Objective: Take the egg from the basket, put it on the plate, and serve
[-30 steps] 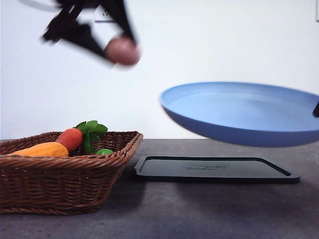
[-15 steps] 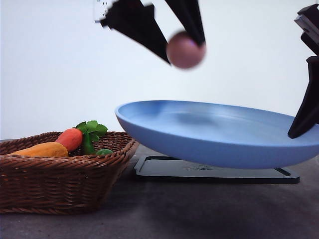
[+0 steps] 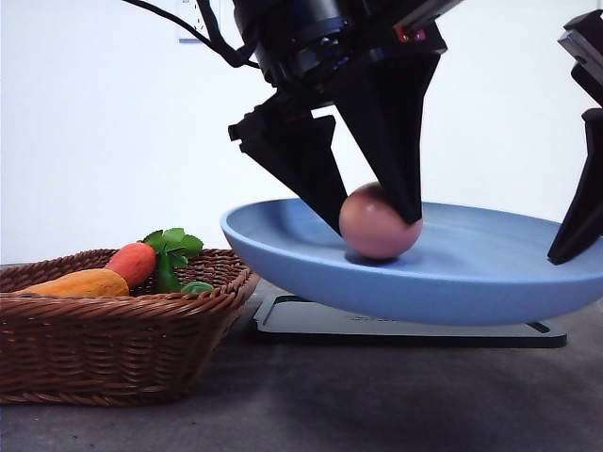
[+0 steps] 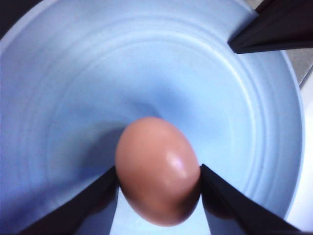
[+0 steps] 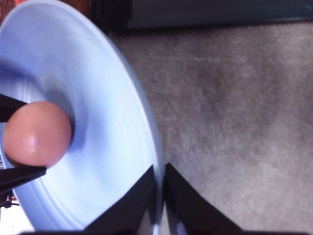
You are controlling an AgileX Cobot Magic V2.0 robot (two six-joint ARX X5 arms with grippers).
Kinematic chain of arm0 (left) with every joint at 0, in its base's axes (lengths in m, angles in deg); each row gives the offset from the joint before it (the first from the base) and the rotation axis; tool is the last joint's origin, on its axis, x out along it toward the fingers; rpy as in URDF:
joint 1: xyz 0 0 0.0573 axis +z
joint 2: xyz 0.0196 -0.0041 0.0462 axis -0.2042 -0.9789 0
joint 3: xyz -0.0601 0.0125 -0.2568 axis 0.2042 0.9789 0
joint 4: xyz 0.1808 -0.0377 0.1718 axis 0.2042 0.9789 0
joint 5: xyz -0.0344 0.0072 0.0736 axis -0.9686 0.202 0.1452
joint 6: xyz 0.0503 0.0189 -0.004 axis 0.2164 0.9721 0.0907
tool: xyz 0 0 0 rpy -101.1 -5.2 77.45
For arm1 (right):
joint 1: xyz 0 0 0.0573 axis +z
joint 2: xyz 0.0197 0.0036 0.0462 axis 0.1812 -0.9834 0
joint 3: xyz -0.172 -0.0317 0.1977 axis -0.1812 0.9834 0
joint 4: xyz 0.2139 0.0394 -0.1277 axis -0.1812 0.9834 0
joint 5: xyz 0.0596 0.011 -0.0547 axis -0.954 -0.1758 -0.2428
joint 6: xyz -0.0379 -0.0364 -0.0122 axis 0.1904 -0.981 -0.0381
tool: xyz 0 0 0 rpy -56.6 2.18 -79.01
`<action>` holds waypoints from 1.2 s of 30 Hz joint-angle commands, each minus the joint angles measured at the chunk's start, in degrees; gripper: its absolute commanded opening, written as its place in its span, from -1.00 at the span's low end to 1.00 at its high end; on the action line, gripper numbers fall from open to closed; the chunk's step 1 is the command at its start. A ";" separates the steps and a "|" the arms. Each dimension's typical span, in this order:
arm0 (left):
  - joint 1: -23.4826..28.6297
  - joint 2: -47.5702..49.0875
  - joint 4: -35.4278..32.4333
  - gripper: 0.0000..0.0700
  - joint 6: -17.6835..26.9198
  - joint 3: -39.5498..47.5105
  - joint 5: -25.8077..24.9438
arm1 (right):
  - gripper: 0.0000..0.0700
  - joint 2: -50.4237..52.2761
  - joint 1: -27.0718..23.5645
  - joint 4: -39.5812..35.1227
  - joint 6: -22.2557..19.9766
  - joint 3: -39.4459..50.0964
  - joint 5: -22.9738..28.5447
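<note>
- The egg sits on the inner floor of the plate, near the middle of it, and its underside touches the blue surface.
- The left gripper is clamped on the egg; one black finger presses on each side of it, as the left wrist view shows clearly.
- The plate is held in the air in front of the black tray, slightly tilted, with its left edge close to the basket.
- The right gripper is closed on the right rim of the plate, one finger over the rim and one under it.
- The basket stands on the grey table at the left. In it lie an orange-red carrot toy with green leaves and a yellow-orange vegetable.
- The tray lies flat on the table, just beside the basket.
</note>
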 commanded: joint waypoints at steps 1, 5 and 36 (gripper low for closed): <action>-0.76 -1.01 -0.28 -0.19 1.07 -0.77 0.24 | -1.00 -0.37 0.26 -0.35 0.61 -1.03 -0.86; -0.80 -1.01 -0.11 0.20 0.86 -0.77 0.22 | -1.00 -0.37 0.26 0.65 0.62 -1.03 -0.84; 14.29 26.54 7.08 0.27 1.36 -1.64 0.22 | -1.00 -35.52 -10.88 2.22 -10.23 -26.80 0.56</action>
